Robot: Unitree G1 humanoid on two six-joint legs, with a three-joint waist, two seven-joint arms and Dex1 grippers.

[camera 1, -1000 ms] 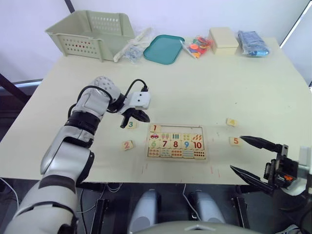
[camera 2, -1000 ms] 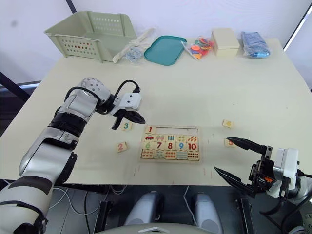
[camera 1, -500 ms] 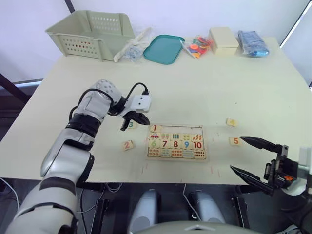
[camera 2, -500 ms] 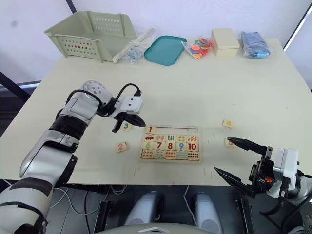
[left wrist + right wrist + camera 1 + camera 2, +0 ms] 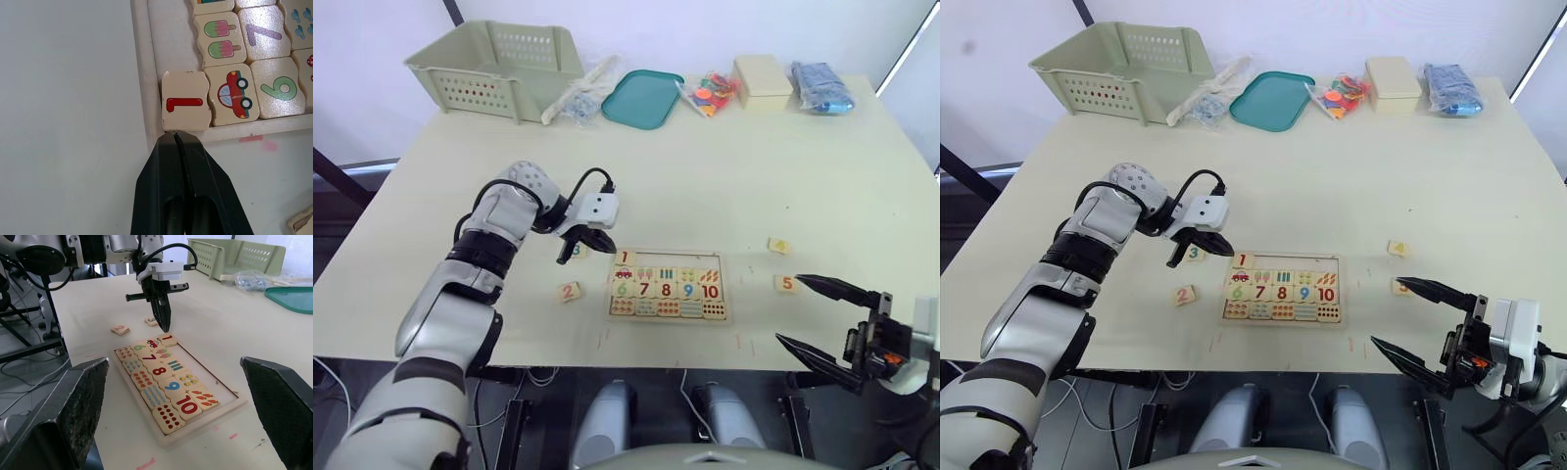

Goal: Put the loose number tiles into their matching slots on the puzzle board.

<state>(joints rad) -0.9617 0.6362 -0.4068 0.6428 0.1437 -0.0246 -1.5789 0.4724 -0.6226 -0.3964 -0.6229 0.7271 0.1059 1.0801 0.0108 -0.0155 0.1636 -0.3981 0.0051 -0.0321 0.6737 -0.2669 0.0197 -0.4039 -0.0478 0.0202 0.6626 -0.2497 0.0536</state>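
**Operator:** Left wrist view gives me the clearest look. The left gripper [image 5: 177, 134] has its jaws closed on nothing, tips pressed together, just at the far-left corner of the puzzle board [image 5: 143, 73]. The tile 1 [image 5: 186, 102] sits in the first slot of the top row, but a little crooked, one edge riding on the rim. I judge the closed tips are there to nudge it flat, not to grasp it.

**Colleague:** And the other tiles?

**Operator:** Tile 3 [image 5: 575, 249] lies on the bench just left of the board, partly behind the left gripper. Tile 2 [image 5: 570, 291] is nearer to me, also left of the board. Tile 4 [image 5: 779, 245] and tile 5 [image 5: 786, 283] lie to the right, apart from the board. The other slots of the top row [image 5: 680, 259] look empty.

**Colleague:** The right arm?

**Operator:** The right gripper [image 5: 822, 318] hovers at the near right edge with jaws wide open, near tile 5. I think it waits there for that side.

**Colleague:** The surface?

**Operator:** A plain pale bench [image 5: 734, 176], smooth. At the far side stand a green basket [image 5: 499, 64], a teal tray [image 5: 643, 98] and a pale box [image 5: 763, 78], against a white wall.
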